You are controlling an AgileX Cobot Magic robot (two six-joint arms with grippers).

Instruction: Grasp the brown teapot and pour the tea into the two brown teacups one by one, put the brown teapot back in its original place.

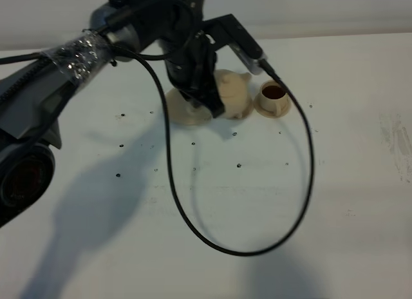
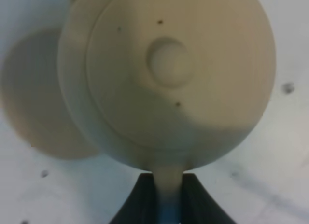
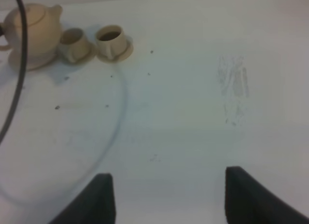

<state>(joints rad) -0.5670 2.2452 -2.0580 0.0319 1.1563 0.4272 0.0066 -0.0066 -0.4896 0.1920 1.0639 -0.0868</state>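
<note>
We see the left gripper (image 1: 209, 96) clenched on the loop handle (image 2: 166, 178) of the brown teapot (image 1: 233, 93), its dark fingers (image 2: 141, 200) pinching it from both sides. The teapot hangs roughly upright, lid (image 2: 166, 60) on, at the right edge of its wide saucer (image 1: 183, 112), with the spout facing right. The rightmost teacup (image 1: 273, 94) holds dark tea. The other teacup (image 3: 73, 40) sits between it and the teapot (hidden from the high camera, and we cannot tell whether it is filled).

We judge that cup to be the next target. The spout should come over its rim and tilt slowly through a wrist roll, with the grip kept firm so the handle cannot swivel and the lid stays on.

The left arm stretches in from the left, wrist bent down over the pot. Its black cable (image 1: 170, 183) loops across the white table (image 1: 322, 215). The right gripper (image 3: 168, 173) hovers well apart from the tea set, jaws released and empty.
</note>
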